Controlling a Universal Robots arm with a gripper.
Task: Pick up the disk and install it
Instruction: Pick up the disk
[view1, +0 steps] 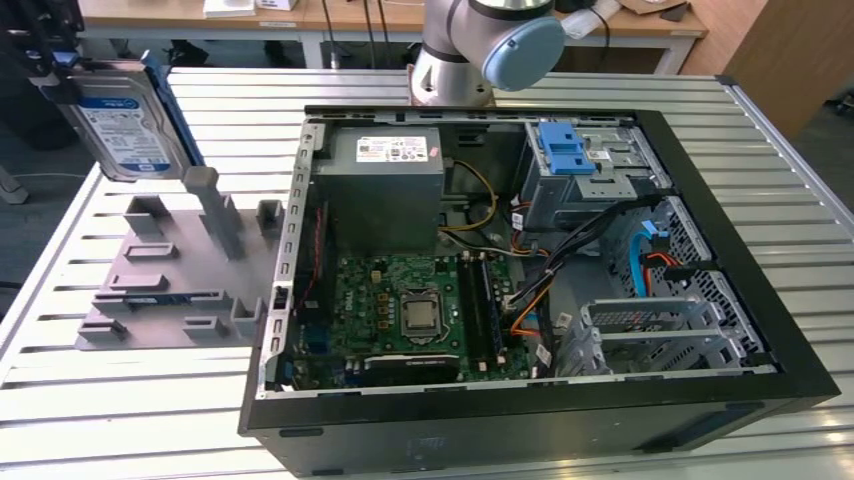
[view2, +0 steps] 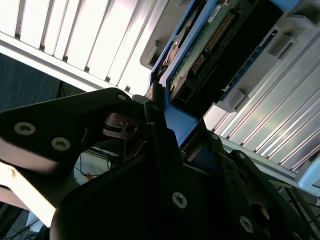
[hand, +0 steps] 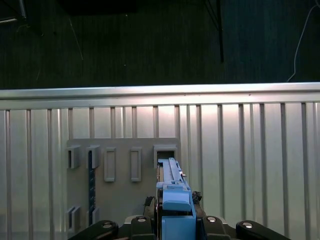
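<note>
While the jaws of your gripper (view2: 170, 117) are closed on the blue carrier frame (view2: 176, 129), as the second wrist view shows, you can count the pick-up as done. The disk (view1: 127, 125) hangs upright in the air at the exterior view's left, clear above the grey holder plate (view1: 160, 295) with its slots and posts. The installing is left: the disk is well apart from the open computer case (view1: 754, 330) and its silver drive cage (view1: 607, 180). The disk is a flat, hard metal slab, with a glossy blue-and-white label on one face and a bare green circuit board (view2: 197, 52) on the other. Its frame is smooth moulded plastic, and the table (view1: 120, 420) below is ribbed aluminium.
</note>
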